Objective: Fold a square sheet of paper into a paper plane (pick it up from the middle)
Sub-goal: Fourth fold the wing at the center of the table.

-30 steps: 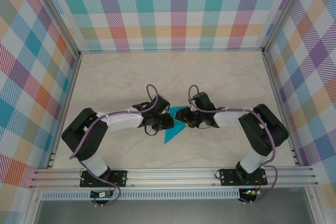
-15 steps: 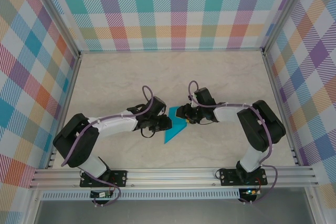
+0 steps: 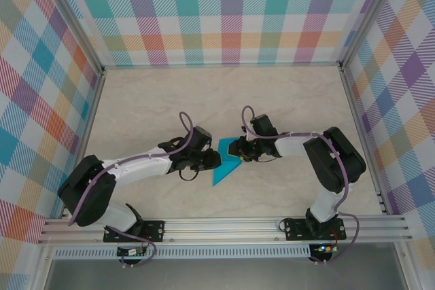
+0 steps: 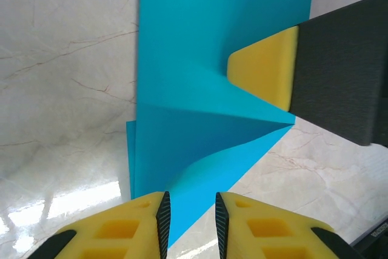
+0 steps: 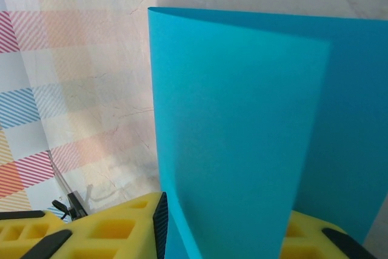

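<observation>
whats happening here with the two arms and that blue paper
Two robot arms are mid-fold on a teal-blue sheet of paper, already a pointed wedge, at the middle of the table. The left fingers sit slightly apart at one edge; the right fingers straddle a flap that curls up.

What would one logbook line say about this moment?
phase: folding | square sheet of paper: flap curled up | left end effector: raised beside one edge | right end effector: straddling the flap

We are looking down on a pale, marble-patterned table (image 3: pixel 285 100). A teal-blue square sheet of paper (image 3: pixel 223 168), folded into a pointed wedge, is lying near its middle, with one flap curling up off the surface.
</observation>
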Robot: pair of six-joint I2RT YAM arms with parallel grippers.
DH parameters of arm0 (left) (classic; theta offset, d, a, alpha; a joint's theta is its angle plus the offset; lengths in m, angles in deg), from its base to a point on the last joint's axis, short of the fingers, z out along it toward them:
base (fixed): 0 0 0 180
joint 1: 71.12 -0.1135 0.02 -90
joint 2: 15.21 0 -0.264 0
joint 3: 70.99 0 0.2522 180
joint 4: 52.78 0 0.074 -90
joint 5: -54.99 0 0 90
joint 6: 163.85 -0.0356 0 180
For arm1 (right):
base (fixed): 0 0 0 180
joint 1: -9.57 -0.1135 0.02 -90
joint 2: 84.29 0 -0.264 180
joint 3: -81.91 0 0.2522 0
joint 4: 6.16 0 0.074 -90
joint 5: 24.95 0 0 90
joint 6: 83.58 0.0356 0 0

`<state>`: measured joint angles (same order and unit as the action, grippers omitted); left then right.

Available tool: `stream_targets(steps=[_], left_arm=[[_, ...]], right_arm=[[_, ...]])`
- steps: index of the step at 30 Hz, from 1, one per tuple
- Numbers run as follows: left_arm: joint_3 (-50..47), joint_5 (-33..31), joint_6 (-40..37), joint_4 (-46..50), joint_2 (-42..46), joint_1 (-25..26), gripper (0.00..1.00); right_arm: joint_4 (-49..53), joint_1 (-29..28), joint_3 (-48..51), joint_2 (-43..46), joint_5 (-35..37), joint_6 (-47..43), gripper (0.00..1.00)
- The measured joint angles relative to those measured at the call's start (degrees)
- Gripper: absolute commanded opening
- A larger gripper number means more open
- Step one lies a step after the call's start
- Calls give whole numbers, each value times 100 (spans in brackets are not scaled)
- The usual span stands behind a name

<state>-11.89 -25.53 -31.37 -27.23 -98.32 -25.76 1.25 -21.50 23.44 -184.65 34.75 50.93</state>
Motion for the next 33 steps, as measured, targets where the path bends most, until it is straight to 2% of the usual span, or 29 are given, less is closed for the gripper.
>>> stream_targets(steps=[5, 9, 16, 21, 27, 33], left_arm=[[-7, -63, 17, 13, 138, 52, 29], [-11, -66, 24, 13, 138, 131, 30], [-2, -243, -184, 63, 122, 601, 40], [341, -949, -533, 605, -181, 1207, 44], [1137, -2166, -879, 1294, -975, 1945, 47], [1838, -3292, -927, 1965, -1725, 2378, 49]], right_arm=[[-153, 0, 79, 17, 17, 168, 15], [-422, 0, 442, 201, 120, 501, 11], [-721, -85, 826, 520, 343, 1047, 13], [-774, -157, 837, 645, 391, 1161, 19], [-428, -157, 634, 645, 387, 966, 24], [-264, -61, 345, 645, 315, 772, 26]])
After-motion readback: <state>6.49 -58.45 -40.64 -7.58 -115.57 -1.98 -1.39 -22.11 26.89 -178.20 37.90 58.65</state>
